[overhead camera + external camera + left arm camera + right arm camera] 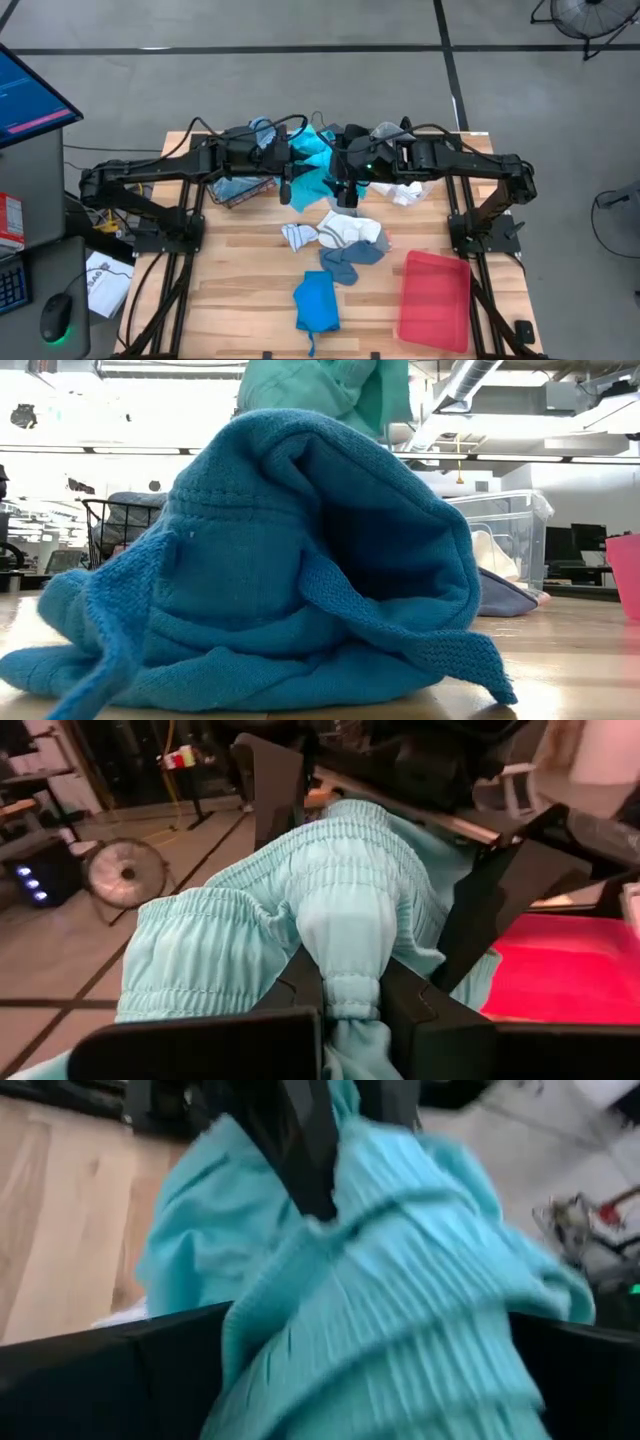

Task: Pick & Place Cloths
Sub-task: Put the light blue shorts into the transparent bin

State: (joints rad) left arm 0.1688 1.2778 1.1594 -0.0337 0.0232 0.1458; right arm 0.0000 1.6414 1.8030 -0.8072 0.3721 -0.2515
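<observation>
A turquoise garment (312,172) with a gathered elastic waistband hangs lifted above the table's far middle, and also shows at the top of the low view (330,385). My left gripper (350,988) (288,190) is shut on it. My right gripper (370,1370) (347,190) is open, with its fingers (480,910) standing on either side of the same garment; whether they touch it does not show. On the table lie a striped rag (298,237), a white cloth (347,230), a grey-blue cloth (350,260) and a bright blue cloth (317,303) (270,560). My left gripper pinches a bunched fold of the turquoise garment's elastic waistband (350,955) between its two fingers (300,982). The waistband spreads out beyond the fingertips, gathered in ribs. The garment is lifted clear of the table and drapes around the fingers.
A flat red tray (435,298) lies at the table's near right. More cloths are heaped at the far edge behind the arms (250,185), with a white one (405,192) on the right. Bare wood (230,290) shows near left. A clear bin (510,530) stands beyond.
</observation>
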